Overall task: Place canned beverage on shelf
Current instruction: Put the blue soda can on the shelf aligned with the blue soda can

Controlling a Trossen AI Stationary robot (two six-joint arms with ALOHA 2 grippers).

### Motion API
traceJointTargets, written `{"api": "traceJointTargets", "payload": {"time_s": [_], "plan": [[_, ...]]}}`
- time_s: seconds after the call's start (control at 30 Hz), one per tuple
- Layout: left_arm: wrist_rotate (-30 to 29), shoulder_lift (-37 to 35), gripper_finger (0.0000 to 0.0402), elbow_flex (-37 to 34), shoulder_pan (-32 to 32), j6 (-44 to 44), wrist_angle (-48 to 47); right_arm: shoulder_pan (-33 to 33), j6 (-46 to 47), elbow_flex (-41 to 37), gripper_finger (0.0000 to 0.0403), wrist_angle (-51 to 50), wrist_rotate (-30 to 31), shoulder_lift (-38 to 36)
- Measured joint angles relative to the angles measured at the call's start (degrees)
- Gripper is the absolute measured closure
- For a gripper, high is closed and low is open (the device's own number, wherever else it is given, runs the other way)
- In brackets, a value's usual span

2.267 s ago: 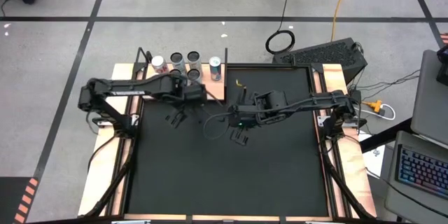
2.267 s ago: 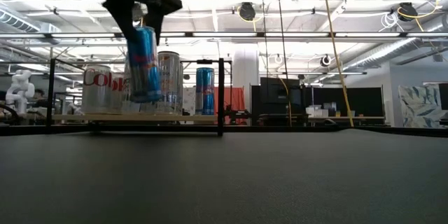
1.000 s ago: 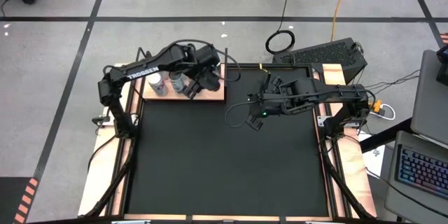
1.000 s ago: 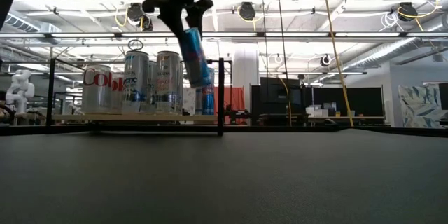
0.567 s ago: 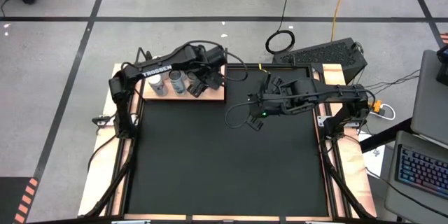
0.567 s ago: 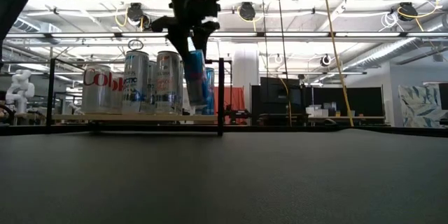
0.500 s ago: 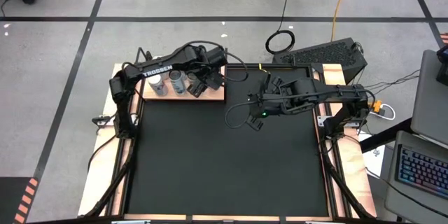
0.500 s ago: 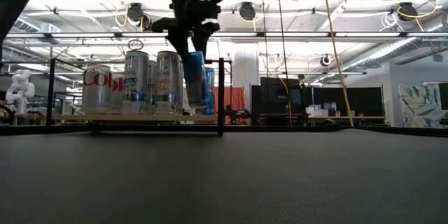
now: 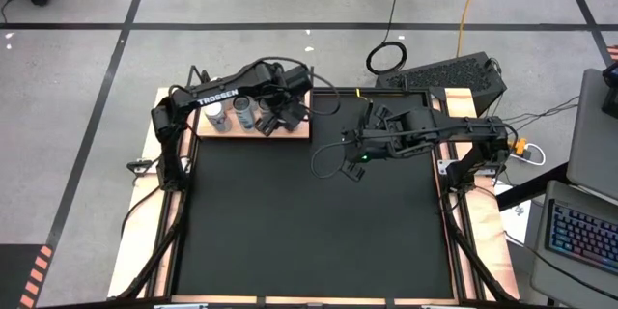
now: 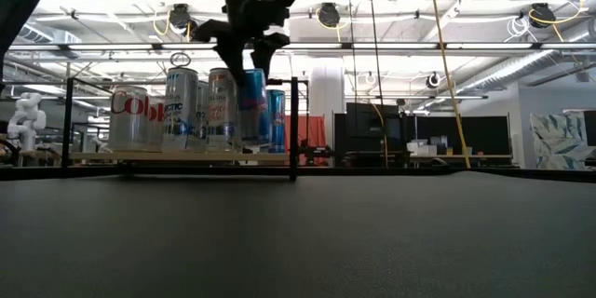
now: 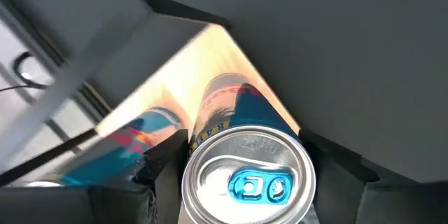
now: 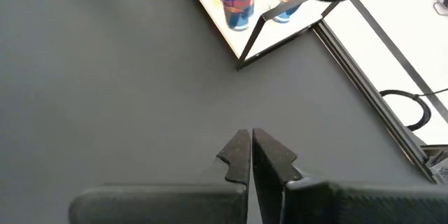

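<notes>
Here the left gripper (image 10: 250, 56) is clamped on the top of a blue can (image 10: 252, 104), holding it over the shelf (image 9: 290, 129) near its front corner, beside the other cans (image 10: 182, 109); whether its base touches the board cannot be told. The right gripper (image 12: 250, 155), fingers together, hangs over the black mat (image 9: 309, 222).

Over the last two seconds the left gripper (image 10: 245, 48) has carried the blue can (image 10: 252, 104) from above the black mat across to the shelf (image 9: 294, 127), beside the cans already standing there. The can, which hung tilted under the gripper a second ago, is now upright and lower. The right gripper (image 12: 250, 155) has drawn back from mid-mat toward its own side.
</notes>
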Motion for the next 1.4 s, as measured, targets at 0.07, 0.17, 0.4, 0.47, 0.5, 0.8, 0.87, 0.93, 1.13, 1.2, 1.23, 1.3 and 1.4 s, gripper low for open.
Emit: {"api": "traceJointTargets", "payload": {"time_s": [0.07,0.17,0.4,0.47,0.5,0.8,0.87,0.93,1.13,1.2,1.23,1.3,1.4], "plan": [[0.00,0.00,0.0170,0.00,0.00,0.48,-1.36,0.00,-0.56,0.00,0.0403,0.09,0.00,0.00],[0.00,0.00,0.0170,0.00,0.00,1.74,-1.22,0.00,-0.63,0.00,0.0403,1.26,-0.02,0.00],[-0.13,0.00,0.0170,0.00,0.00,9.14,0.26,0.02,-0.65,0.00,0.0403,5.75,-0.04,0.00],[-0.13,0.00,0.0170,0.00,0.00,11.07,0.28,0.02,-0.64,0.00,0.0403,6.12,-0.04,0.00],[-0.13,0.00,0.0170,0.00,0.00,12.06,0.28,0.02,-0.65,0.00,0.0403,6.07,-0.08,0.00],[1.72,0.00,0.0170,0.00,-0.08,18.88,0.30,0.02,-0.63,0.00,0.0403,6.14,-6.29,0.00],[2.26,0.00,0.0170,0.00,-0.41,20.24,0.30,0.04,-0.64,0.00,0.0403,6.20,-6.25,0.00],[2.28,0.00,0.0170,0.00,-0.86,21.89,0.23,0.04,-0.65,0.00,0.0403,6.39,-6.22,0.00],[2.45,-0.02,0.0170,0.00,-1.57,25.64,-0.14,0.02,-0.65,0.00,0.0403,7.38,-6.12,0.00],[2.38,-0.02,0.0170,0.00,-1.55,26.36,-0.48,0.02,-0.91,0.00,0.0403,8.35,-6.10,0.00],[2.36,-0.02,0.0170,0.00,-1.55,26.84,-0.41,0.02,-1.18,0.00,0.0403,8.78,-6.10,0.00],[1.38,-0.02,0.0170,0.00,-1.44,26.94,-0.26,0.02,-1.85,0.00,0.0403,9.73,-6.10,0.00],[0.26,-0.02,0.0170,0.00,-1.40,26.92,-0.24,0.02,-2.77,0.00,0.0403,10.72,-6.11,0.00]]}}
